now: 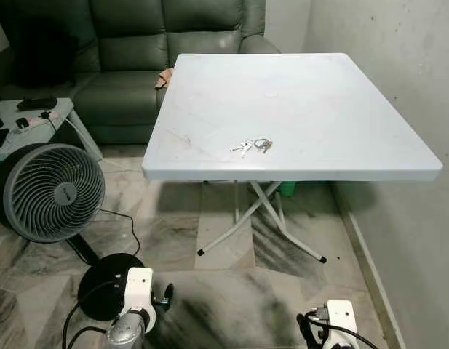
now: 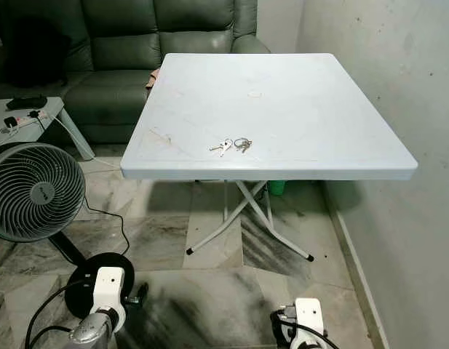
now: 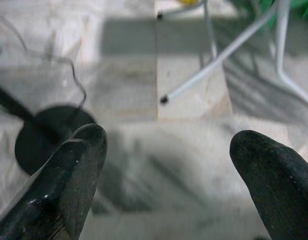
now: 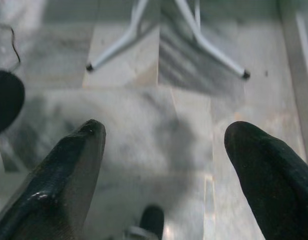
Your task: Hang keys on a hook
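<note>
Far left: a small side table [image 1: 9,138] w/ dark gadgets & a white cable, in front of a green sofa [image 1: 137,65] along the back. Just below it, a round grey floor fan [image 1: 53,190] on a black disc base [image 1: 108,280], cord trailing over the marble-pattern floor [image 1: 231,291].

Low left: left gripper [image 3: 166,150] hangs near the floor by the fan base; fingers [image 3: 74,170] spread wide apart, nothing between them.

Centre: white square folding table [image 1: 319,87] on crossed white legs [image 1: 260,214]. The keys [image 1: 252,146], a small bunch on a ring, lie flat on the tabletop near its front edge, roughly mid-width, well apart from both grippers.

Low right: right gripper [image 4: 163,150] hangs over the floor in front of the table legs, fingers [image 4: 263,170] also spread apart & holding nothing.

Far right: a plain pale wall [image 1: 406,109] just beside the table's right edge.
</note>
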Robot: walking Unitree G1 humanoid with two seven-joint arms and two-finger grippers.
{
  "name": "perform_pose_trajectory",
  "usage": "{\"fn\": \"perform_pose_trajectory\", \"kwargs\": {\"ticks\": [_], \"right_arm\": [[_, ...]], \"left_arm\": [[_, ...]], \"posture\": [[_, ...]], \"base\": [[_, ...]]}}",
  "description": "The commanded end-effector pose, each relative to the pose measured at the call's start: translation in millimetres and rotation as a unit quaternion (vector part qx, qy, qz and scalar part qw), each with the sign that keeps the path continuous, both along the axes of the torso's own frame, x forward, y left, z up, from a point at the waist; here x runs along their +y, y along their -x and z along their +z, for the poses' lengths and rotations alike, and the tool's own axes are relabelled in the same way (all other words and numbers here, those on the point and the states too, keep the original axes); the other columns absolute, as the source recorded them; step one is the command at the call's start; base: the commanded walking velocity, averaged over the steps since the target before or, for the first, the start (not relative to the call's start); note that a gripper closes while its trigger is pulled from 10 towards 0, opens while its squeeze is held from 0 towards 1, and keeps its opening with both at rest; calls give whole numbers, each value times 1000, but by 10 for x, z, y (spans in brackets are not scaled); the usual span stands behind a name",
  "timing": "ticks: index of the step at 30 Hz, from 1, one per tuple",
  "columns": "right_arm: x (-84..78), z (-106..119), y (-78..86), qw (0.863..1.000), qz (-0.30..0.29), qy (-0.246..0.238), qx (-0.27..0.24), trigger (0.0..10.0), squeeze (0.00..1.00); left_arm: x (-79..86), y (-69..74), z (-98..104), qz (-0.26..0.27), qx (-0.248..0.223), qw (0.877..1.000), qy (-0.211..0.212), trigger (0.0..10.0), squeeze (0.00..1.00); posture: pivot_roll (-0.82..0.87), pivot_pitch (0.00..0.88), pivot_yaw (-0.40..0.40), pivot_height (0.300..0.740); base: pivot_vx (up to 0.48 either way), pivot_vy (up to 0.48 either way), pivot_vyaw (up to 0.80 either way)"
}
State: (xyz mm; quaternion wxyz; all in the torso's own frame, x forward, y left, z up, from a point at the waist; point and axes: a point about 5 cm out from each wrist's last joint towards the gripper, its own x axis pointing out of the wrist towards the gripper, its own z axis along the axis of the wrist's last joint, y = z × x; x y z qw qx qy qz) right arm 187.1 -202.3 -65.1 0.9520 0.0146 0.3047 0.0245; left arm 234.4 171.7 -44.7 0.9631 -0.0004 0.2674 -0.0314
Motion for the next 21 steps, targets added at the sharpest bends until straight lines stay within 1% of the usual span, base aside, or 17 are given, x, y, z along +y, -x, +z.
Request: {"fn": "perform_pose_trajectory", "kwargs": {"ticks": [1,2,3,5,6,7,8,11,13,16,17,20,21], "right_arm": [[43,61,-81,1000,5,-6,-29,10000,1000],[54,76,-101,999,9,-2,-36,10000,1000],[92,117,-153,998,18,-5,-54,10000,1000],[135,163,-208,997,27,-14,-74,10000,1000],[166,231,-275,994,34,-19,-101,10000,1000],[177,258,-298,993,36,-20,-112,10000,1000],[196,323,-345,989,39,-27,-138,10000,1000],[205,400,-388,985,41,-30,-168,10000,1000],[201,513,-435,977,42,-33,-207,10000,1000],[196,607,-467,970,42,-31,-236,10000,1000],[193,674,-492,966,44,-29,-253,10000,1000],[193,777,-530,959,47,-28,-278,10000,1000],[193,857,-567,955,48,-24,-293,10000,1000]], "left_arm": [[-4,-125,115,-7,-38,999,3,10000,0],[-6,-145,136,-9,-45,999,5,10000,0],[-13,-191,190,-13,-65,998,5,10000,0],[-12,-233,245,-16,-85,996,4,10000,0],[-3,-275,306,-16,-107,994,8,10000,0],[3,-287,328,-15,-115,993,10,10000,0],[16,-318,388,-14,-137,990,14,10000,0],[27,-347,460,-16,-164,986,19,10000,0],[41,-383,556,-18,-193,981,25,10000,0],[49,-412,645,-19,-218,975,29,10000,0],[41,-436,712,-24,-235,971,31,10000,0],[30,-483,810,-27,-254,967,28,10000,0],[16,-517,883,-27,-267,963,34,10000,0]], "posture": [[-59,0,34,732],[-59,0,34,732],[-59,0,34,732],[-58,0,35,732],[-58,0,35,732],[-58,0,37,732],[-57,0,37,732],[-53,0,34,732],[-53,0,32,732],[-52,0,28,732],[-50,0,27,732],[-48,0,23,732],[-48,0,22,732]], "base": [[0,0,0],[0,0,0],[0,0,0],[0,0,0],[0,0,0],[0,0,0],[0,0,0],[0,0,0],[0,0,0],[0,0,0],[0,0,0],[0,0,0],[0,0,0]]}}
